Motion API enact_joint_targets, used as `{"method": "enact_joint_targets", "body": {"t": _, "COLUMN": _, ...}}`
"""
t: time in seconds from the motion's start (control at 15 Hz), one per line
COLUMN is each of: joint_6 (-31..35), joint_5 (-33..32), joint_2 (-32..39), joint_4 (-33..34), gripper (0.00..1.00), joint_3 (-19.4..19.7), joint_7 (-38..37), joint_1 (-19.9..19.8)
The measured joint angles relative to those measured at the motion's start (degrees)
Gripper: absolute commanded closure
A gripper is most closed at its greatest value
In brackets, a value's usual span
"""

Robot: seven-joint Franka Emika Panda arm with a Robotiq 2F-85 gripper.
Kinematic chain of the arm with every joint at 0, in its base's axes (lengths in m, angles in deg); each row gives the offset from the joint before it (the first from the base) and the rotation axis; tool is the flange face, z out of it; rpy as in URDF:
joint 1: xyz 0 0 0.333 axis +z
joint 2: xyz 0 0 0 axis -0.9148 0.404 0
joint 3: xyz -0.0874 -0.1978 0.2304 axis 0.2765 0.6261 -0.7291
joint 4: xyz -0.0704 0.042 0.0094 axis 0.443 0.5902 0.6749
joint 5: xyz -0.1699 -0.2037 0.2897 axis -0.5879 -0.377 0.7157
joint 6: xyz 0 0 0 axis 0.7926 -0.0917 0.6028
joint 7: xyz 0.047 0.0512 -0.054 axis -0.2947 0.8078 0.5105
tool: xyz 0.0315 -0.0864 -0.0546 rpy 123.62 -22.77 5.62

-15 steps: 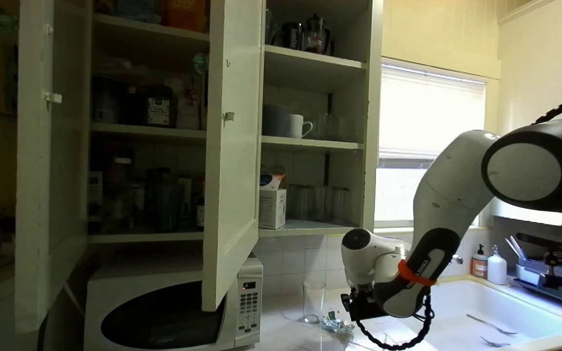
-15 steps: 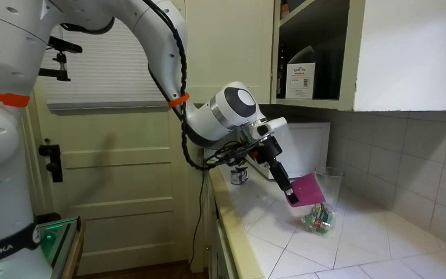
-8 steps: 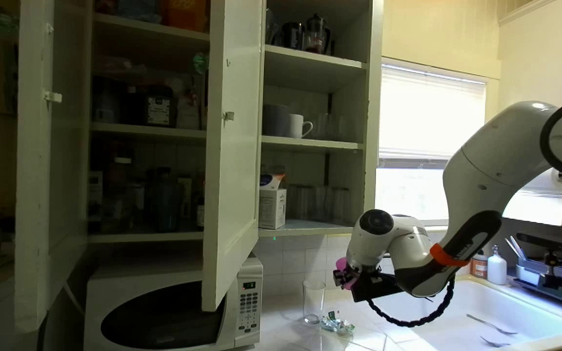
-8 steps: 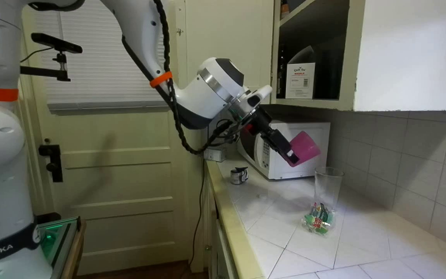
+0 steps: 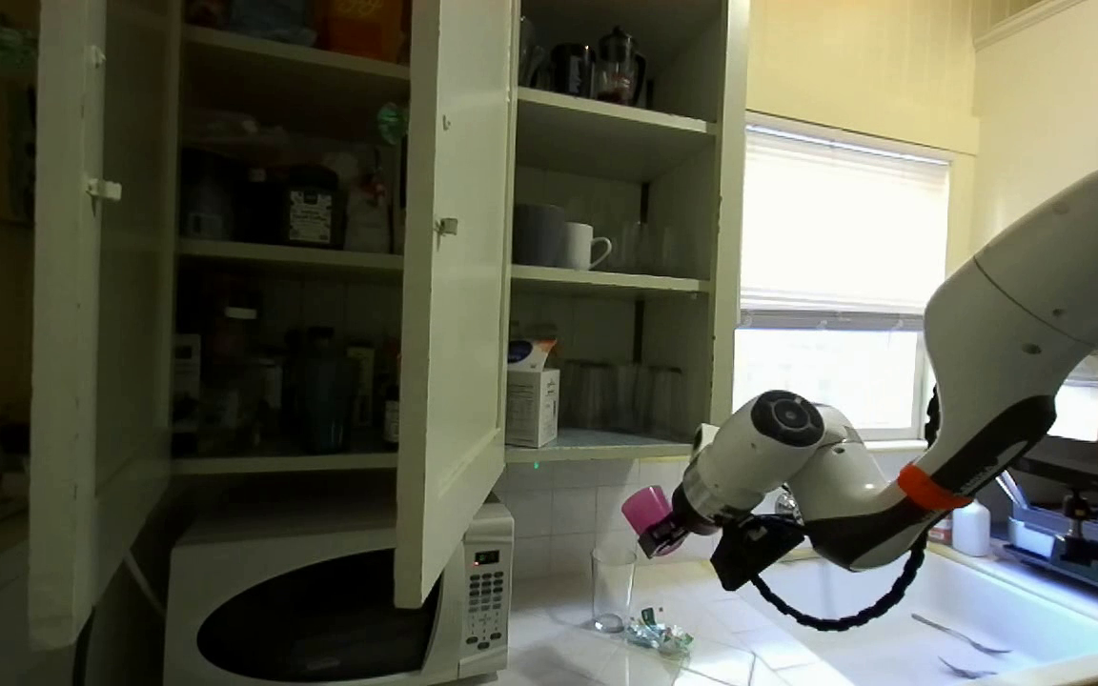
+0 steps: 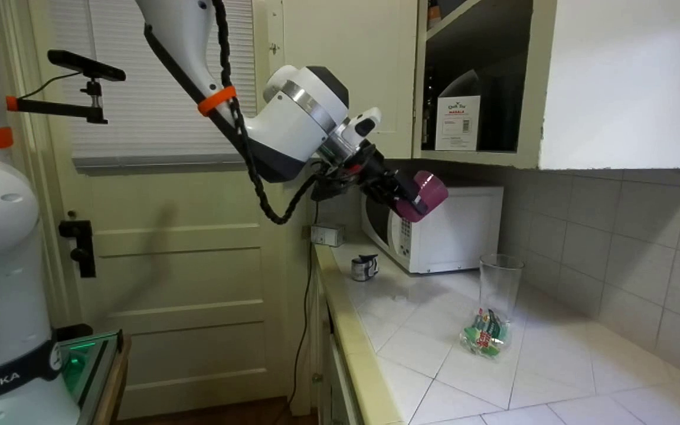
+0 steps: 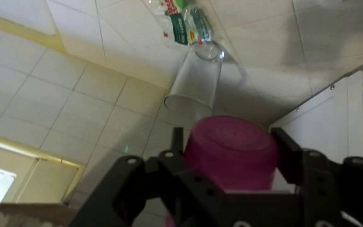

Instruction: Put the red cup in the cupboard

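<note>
Above the bench, clear of its top, you have the pinkish-red tumbler tilted and pinched between the fingers. Pickup looks done; left for you, I judge: raise, level, set inside the open-doored wall cupboard, let go.

Red cup: plain magenta-pink
Gripper: black
Arm: white, patched dark grey, banded orange
Cupboard: cream-white
Handled mug: plain white
Microwave: white; its oval window is black
Countertop: tiled white, crossed by thin dark lines; the edge is yellow
Wrapped packet: clear, carries green and red print
Carton: white, with red lettering and a black barcode
</note>
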Motion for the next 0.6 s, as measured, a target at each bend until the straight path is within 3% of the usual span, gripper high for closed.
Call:
{"method": "enact_joint_targets", "body": {"t": 0.2, "joint_6": 0.0, "joint_5": -13.3, "joint_2": -7.3, "joint_4": 0.4, "gripper": 0.56, "joint_3": -0.7, "joint_7": -5.1, "joint_1": -0.3}}
{"method": "enact_joint_targets", "body": {"t": 0.4, "joint_6": -1.1, "joint_5": -26.0, "joint_2": -15.6, "joint_4": 0.2, "gripper": 0.56, "joint_3": -1.6, "joint_7": -15.8, "joint_1": 0.0}}
{"method": "enact_joint_targets", "body": {"t": 0.6, "joint_6": -5.7, "joint_5": -30.0, "joint_2": -20.0, "joint_4": -1.3, "gripper": 0.56, "joint_3": -1.4, "joint_7": -26.3, "joint_1": 0.9}}
